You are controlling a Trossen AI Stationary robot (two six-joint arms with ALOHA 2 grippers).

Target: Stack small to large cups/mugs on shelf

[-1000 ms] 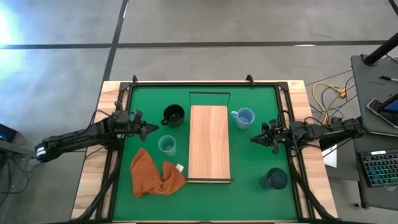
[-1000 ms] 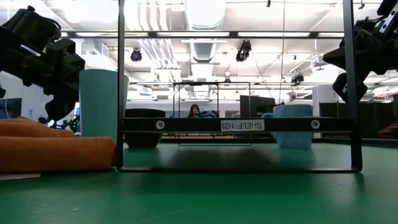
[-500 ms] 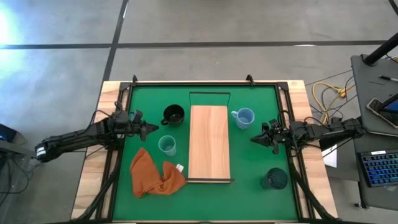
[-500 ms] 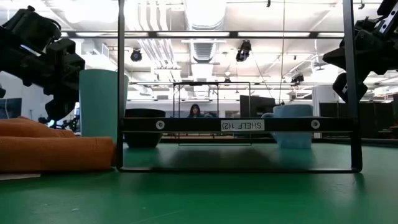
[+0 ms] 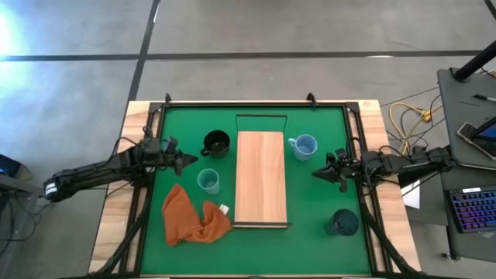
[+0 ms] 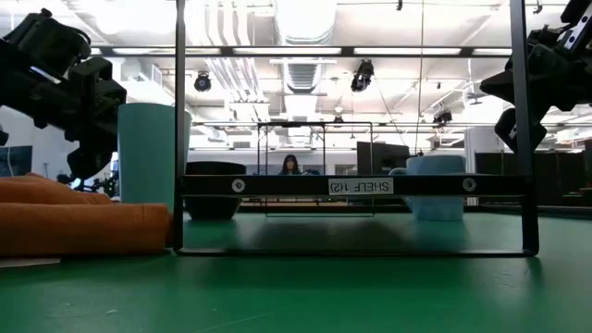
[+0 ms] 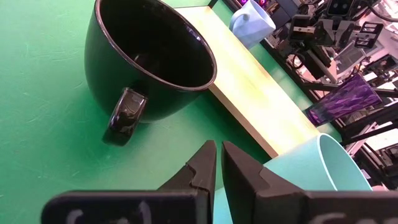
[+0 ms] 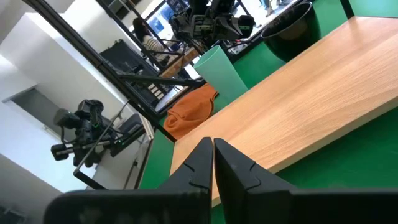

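The light-wood shelf [image 5: 260, 177] stands on its black wire frame in the middle of the green mat. A black handled mug [image 5: 216, 143] stands on the mat left of it, and a translucent teal cup [image 5: 208, 181] nearer. A light blue handled mug [image 5: 304, 146] stands right of the shelf. A dark purple cup [image 5: 342, 222] stands at the near right. My left gripper [image 5: 188, 161] hovers shut and empty between the black mug [image 7: 149, 62] and the teal cup [image 7: 311, 177]. My right gripper [image 5: 318, 174] hovers shut and empty right of the shelf [image 8: 298, 106].
An orange cloth [image 5: 191, 215] lies crumpled on the mat at the near left, beside the shelf's near end. The mat has a raised black frame [image 5: 256, 103] along its edges. A person [image 6: 289, 165] sits far off in the room behind the table.
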